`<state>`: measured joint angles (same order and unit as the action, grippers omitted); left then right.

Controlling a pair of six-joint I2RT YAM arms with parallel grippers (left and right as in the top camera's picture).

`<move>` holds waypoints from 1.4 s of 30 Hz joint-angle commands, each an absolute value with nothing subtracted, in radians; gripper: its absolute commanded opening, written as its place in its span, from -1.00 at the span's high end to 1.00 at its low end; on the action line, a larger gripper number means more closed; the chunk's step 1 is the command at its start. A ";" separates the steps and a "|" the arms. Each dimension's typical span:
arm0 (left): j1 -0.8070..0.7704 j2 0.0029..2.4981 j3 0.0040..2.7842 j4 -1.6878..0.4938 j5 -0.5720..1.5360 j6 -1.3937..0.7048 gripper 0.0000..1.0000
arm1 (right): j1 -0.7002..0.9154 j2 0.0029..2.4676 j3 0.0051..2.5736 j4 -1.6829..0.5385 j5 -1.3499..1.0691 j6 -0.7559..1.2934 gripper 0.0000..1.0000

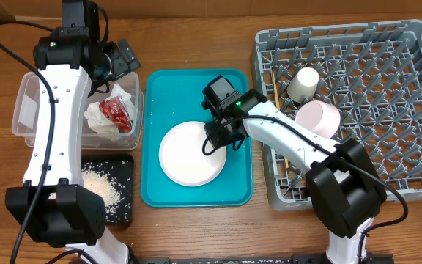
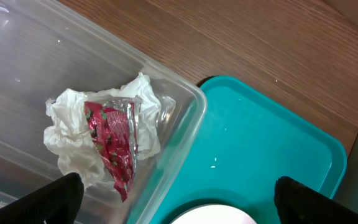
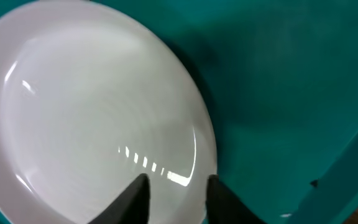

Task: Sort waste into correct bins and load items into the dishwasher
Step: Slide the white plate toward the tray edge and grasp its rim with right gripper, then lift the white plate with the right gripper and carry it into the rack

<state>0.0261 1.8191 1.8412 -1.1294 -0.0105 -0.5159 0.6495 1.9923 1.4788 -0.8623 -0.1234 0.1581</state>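
1. From above: my left gripper (image 1: pixel 117 66) hangs over the tub (image 1: pixel 22 110). The napkin (image 1: pixel 100 121) and wrapper (image 1: pixel 116 111) lie in the tub. The crumbs (image 1: pixel 101 187) lie in the black tray (image 1: pixel 123 213). The plate (image 1: pixel 185 158) sits on the teal tray (image 1: pixel 160 88), and my right gripper (image 1: pixel 222 133) is at the plate's rim. The cup (image 1: pixel 304 82), bowl (image 1: pixel 318 119) and chopsticks (image 1: pixel 276 92) are in the rack (image 1: pixel 409 147).
2. Left wrist: my left fingers (image 2: pixel 48 199) stand wide apart and hold nothing. Under them the wrapper lies on the napkin in a corner of the tub, just beside the teal tray.
3. Right wrist: my right fingers (image 3: pixel 135 199) sit close together at the plate's rim, one over the plate and one at its edge. I cannot tell if they pinch it.
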 commanded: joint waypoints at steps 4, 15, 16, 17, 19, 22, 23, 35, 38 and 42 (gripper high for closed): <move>0.011 1.805 1.856 -1.126 -0.007 -0.505 -1.00 | 0.652 2.023 1.476 -0.816 -0.072 0.186 0.43; 0.013 1.805 1.856 -1.126 -0.007 -0.505 -1.00 | 0.652 2.088 1.475 -0.809 -0.038 0.196 0.43; 0.013 1.805 1.856 -1.126 -0.007 -0.504 -1.00 | 0.652 2.090 1.474 -0.812 -0.037 0.205 0.45; 0.013 1.805 1.856 -1.126 -0.007 -0.505 -1.00 | 0.652 2.090 1.470 -0.813 -0.038 0.218 0.50; 0.013 1.805 1.856 -1.126 -0.007 -0.504 -0.99 | 0.653 2.090 1.463 -0.814 -0.038 0.242 0.56; 0.012 1.805 1.856 -1.125 -0.007 -0.504 -1.00 | 0.653 2.090 1.458 -0.825 -0.039 0.264 0.63; 0.012 1.805 1.856 -1.126 -0.007 -0.504 -1.00 | 0.653 2.090 1.458 -0.833 -0.038 0.264 0.63; 0.013 1.805 1.856 -1.126 -0.007 -0.505 -1.00 | 0.652 2.090 1.458 -0.842 -0.038 0.263 0.92; 0.012 1.805 1.856 -1.125 -0.007 -0.505 -0.99 | 0.652 2.089 1.465 -0.818 -0.037 0.263 0.92; 0.012 1.805 1.856 -1.125 -0.007 -0.504 -1.00 | 0.638 2.085 1.541 -0.852 -0.019 0.263 0.92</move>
